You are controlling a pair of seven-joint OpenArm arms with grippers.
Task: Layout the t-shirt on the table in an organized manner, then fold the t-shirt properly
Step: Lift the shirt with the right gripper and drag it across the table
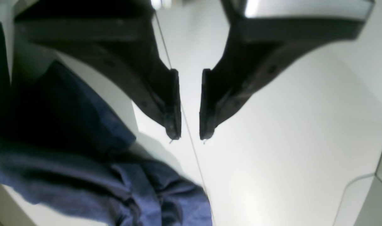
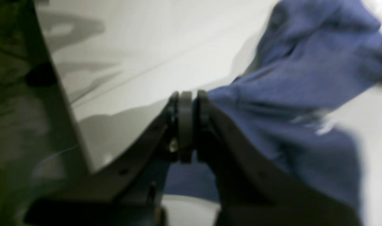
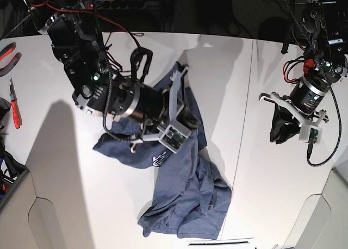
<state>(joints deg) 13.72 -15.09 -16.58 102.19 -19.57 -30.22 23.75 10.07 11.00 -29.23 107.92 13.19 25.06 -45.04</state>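
The dark navy t-shirt (image 3: pixel 179 194) lies crumpled on the middle of the white table (image 3: pixel 272 194), with white lettering showing near its centre. My right gripper (image 3: pixel 191 117) is over the shirt's upper part. In the right wrist view it (image 2: pixel 186 125) is shut, with blue cloth (image 2: pixel 304 94) bunched at and below the jaws. My left gripper (image 3: pixel 278 130) hangs over bare table to the shirt's right. In the left wrist view it (image 1: pixel 190 136) is open and empty, with the shirt (image 1: pixel 68 125) off to its lower left.
A thin dark seam (image 3: pixel 242 129) runs across the table between shirt and left gripper. Red-handled tools (image 3: pixel 13 110) lie at the table's left edge. Cables hang along the back edge. The table's right edge (image 3: pixel 331 178) is close to the left arm.
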